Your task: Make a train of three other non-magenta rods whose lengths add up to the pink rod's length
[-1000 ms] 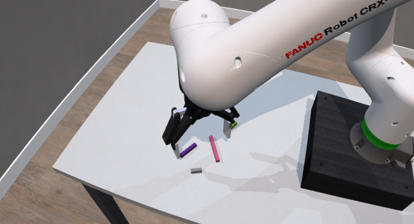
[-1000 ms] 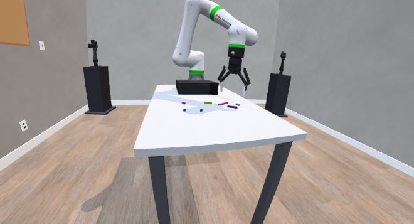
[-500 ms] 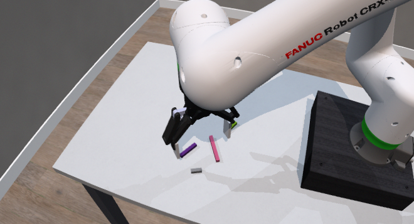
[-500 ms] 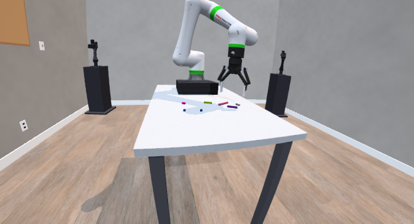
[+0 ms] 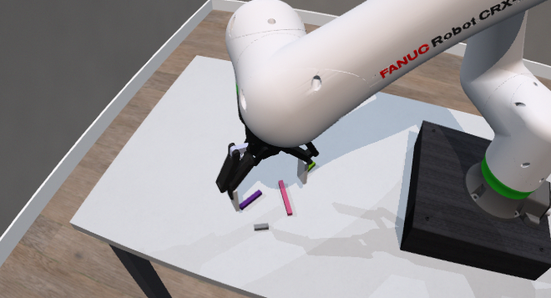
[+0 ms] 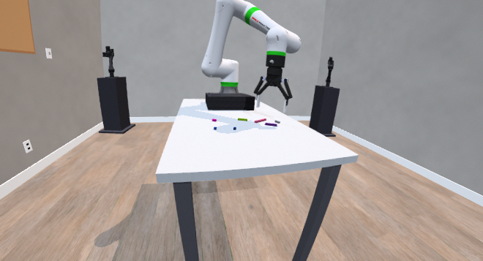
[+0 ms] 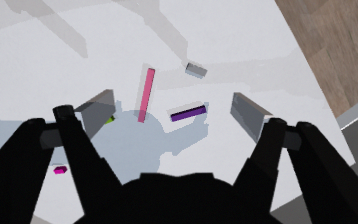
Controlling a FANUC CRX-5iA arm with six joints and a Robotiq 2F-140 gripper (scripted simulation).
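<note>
My gripper [image 5: 269, 189] [image 6: 271, 105] [image 7: 174, 101] is wide open and empty, hanging above the table [image 5: 167, 133] [image 6: 238, 153]. Below it and between its fingers lie the purple rod [image 5: 250, 199] [image 6: 271, 124] [image 7: 188, 113] and the long pink rod [image 5: 285, 197] [image 6: 260, 120] [image 7: 146, 95], both flat and apart from each other. A short grey rod [image 5: 261, 226] [image 6: 277, 121] [image 7: 196, 69] lies alone beyond them. A lime rod [image 6: 242, 119] [image 7: 110, 119] is half hidden behind one finger in the wrist view. Two blue cubes [image 6: 215, 128] [image 6: 234, 128] lie apart near the table's middle.
A magenta rod [image 6: 214, 119] [image 7: 59, 170] lies off to the side. The robot's black base block [image 5: 459, 188] [image 6: 229, 101] stands at the table's end. The table edge is close beyond the grey rod. Two black camera stands flank the table.
</note>
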